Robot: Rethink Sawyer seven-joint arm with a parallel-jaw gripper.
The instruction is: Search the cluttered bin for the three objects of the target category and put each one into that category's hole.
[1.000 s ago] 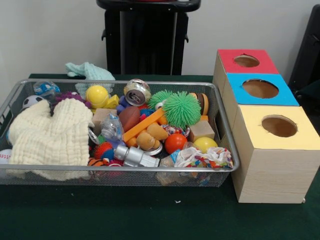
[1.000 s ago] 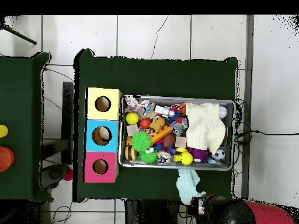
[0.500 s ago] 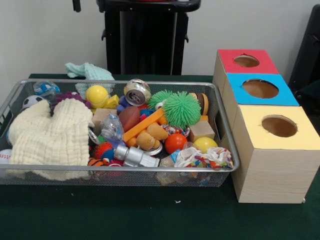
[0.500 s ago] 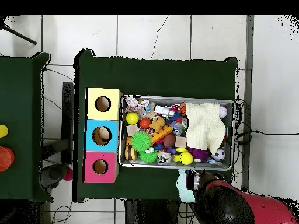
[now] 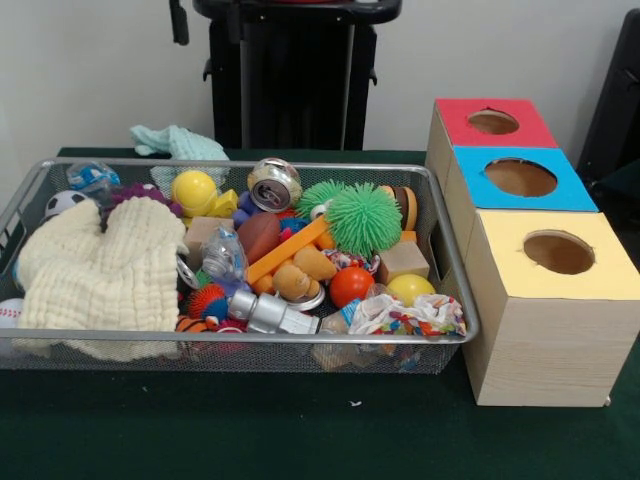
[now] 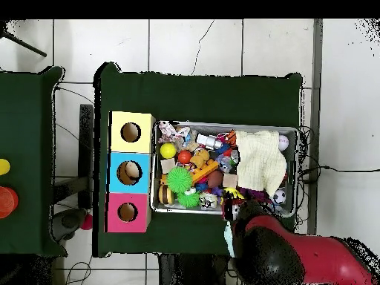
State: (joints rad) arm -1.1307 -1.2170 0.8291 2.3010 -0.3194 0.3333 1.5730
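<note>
From the front view I am looking at the wide silver wire-mesh basket sitting on the dark green tabletop, and only a dark tip of the end effector is showing at the top edge, too little for me to tell whether it is released or clenched. The small yellow-tan plush animal toy is lying mid-basket, just beside the orange ball and touching a flat orange stick; an orange, black-striped scrap is peeking out at the near mesh wall beneath the cream knitted cloth, and I am judging it to be the tiger toy. The round hole with the red surround is waiting on the farthest of the pale wooden boxes. For this search step I would be aiming at the exposed yellow plush first, descending straight down and pinching its body, not the cord. In the overhead view the red and black arm is reaching over the basket's robot-side rim, well apart from the red-surround hole. No open room is lying between the basket and the boxes, so I would be lifting clear of the thick rim before carrying anything across.
</note>
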